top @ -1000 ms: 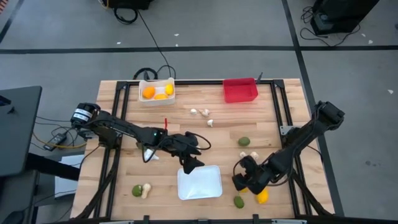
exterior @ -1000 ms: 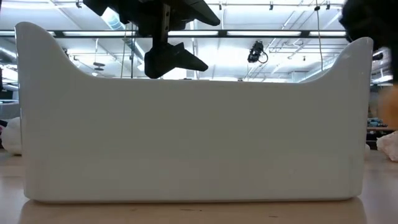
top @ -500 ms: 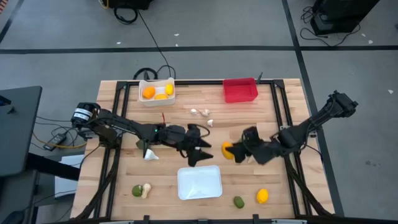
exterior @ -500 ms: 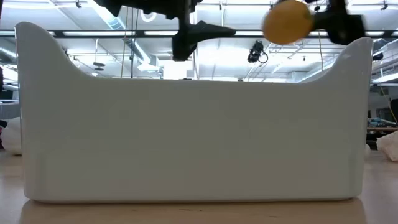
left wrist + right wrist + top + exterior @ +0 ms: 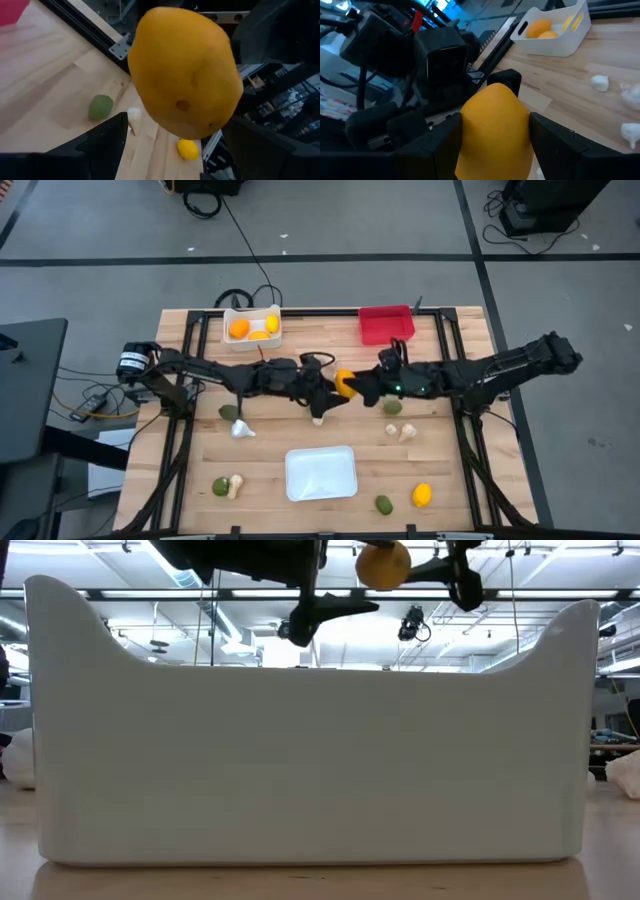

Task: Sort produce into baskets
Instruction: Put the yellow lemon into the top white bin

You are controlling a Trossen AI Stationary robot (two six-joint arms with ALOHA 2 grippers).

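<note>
Now mid-table, orange fruit (image 5: 345, 384) between grippers.

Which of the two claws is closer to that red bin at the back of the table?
The right gripper, holding the orange fruit, sits just in front of the red bin. The left gripper, open, is farther off toward the table's middle.

Wooden counter (image 5: 270, 470), pale planks, black metal framing along its edges. It stands on a grey floor (image 5: 350, 220) marked with dark tape lines. A black cable (image 5: 245, 250) runs across the floor to the counter's far edge. Dark equipment (image 5: 545, 205) sits on the floor at the far right corner, a black desk (image 5: 25, 390) to the left. Low view: ceiling light strips (image 5: 430, 592) and beams in the room behind.
</note>
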